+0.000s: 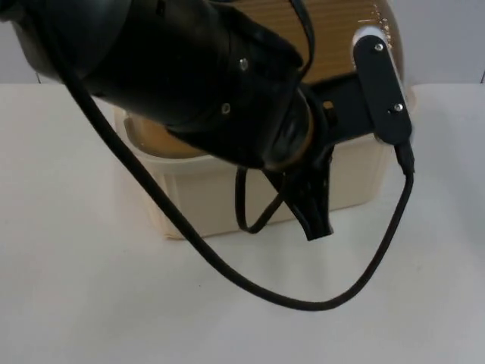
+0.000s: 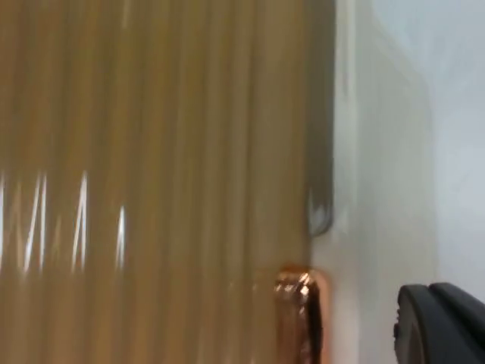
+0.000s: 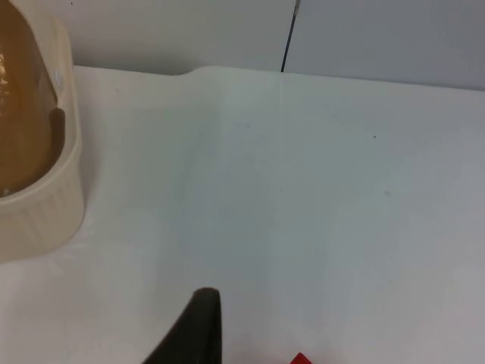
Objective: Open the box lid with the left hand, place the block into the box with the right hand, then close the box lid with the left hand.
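We are reaching our left gripper point(image 1: 318, 220) over the cream box point(image 1: 227, 193), at its amber lid point(image 2: 151, 182), to work it — fingers shut. Our right arm is waiting — block point(image 3: 301, 358) beside its fingertip.

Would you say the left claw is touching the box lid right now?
Cannot tell. In the top view the left claw hangs before the box, and the left arm hides the lid edge.
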